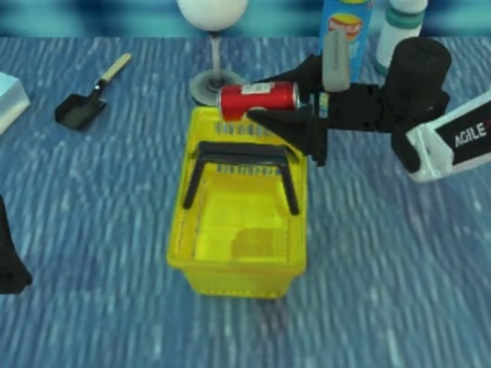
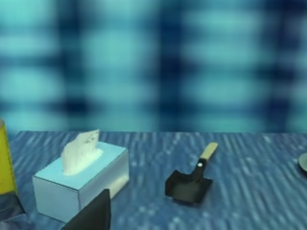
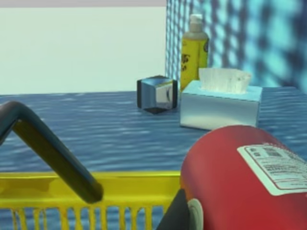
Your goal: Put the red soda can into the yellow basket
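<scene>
Carrying step: right gripper [image 1: 295, 115] clenched on the red soda can [image 1: 258, 100], held sideways above the yellow basket [image 1: 180, 238]'s far rim near the table's far edge; next, likely nudge inward over the opening, then release.

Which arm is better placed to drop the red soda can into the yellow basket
Right. Its tool holds the red soda can sideways above the yellow basket's far rim. The left arm sits parked at the table's left edge.
</scene>
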{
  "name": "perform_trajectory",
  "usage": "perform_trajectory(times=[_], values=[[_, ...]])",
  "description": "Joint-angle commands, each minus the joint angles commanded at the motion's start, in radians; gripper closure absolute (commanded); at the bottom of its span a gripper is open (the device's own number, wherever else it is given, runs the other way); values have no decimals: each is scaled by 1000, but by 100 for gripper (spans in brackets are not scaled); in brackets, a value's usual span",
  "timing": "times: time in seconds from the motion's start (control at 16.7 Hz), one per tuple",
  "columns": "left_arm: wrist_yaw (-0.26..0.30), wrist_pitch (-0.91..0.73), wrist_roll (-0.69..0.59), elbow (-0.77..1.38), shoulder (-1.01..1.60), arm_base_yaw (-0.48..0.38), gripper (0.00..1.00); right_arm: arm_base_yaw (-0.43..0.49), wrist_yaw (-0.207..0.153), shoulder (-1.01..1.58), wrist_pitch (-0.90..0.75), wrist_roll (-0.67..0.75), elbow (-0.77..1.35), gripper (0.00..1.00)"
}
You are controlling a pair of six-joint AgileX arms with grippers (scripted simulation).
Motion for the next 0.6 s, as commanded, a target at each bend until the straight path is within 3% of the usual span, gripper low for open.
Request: perform_trajectory(times=[0.06, 0.6], values=[[0, 0, 0, 0, 0, 0, 0, 0, 0, 0, 0, 0, 0, 100], [0, 0, 0, 0, 0, 0, 0, 0, 0, 0, 0, 0, 0, 32]])
